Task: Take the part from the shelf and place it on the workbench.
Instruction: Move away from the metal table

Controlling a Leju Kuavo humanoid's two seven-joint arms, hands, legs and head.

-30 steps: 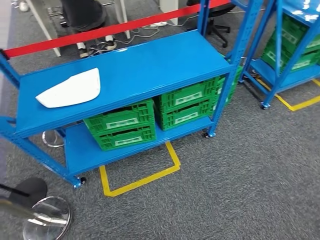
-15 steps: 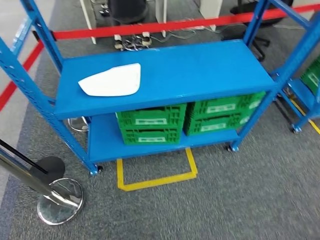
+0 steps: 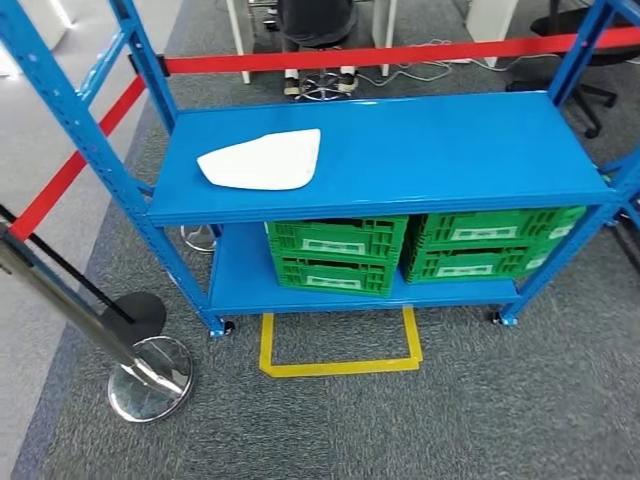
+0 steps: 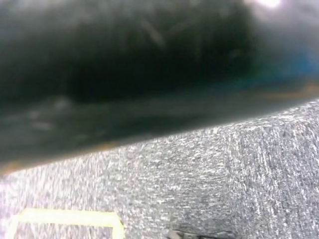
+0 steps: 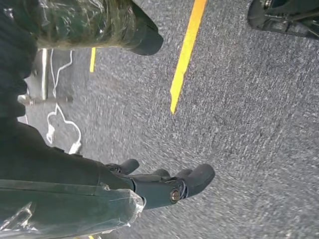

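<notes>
Just a flat, smooth white part (image 3: pixel 260 161) on glossy blue shelf (image 3: pixel 423 150).

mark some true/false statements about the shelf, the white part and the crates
1. The white part lies on the top board of the blue shelf. True.
2. The green crates stand on the top board. False: they sit on the lower board.
3. The right hand holds the white part. False: it hangs over the carpet, holding nothing.
4. A yellow tape outline marks the floor before the shelf. True.
5. The white part lies at the shelf's right end. False: left part.
</notes>
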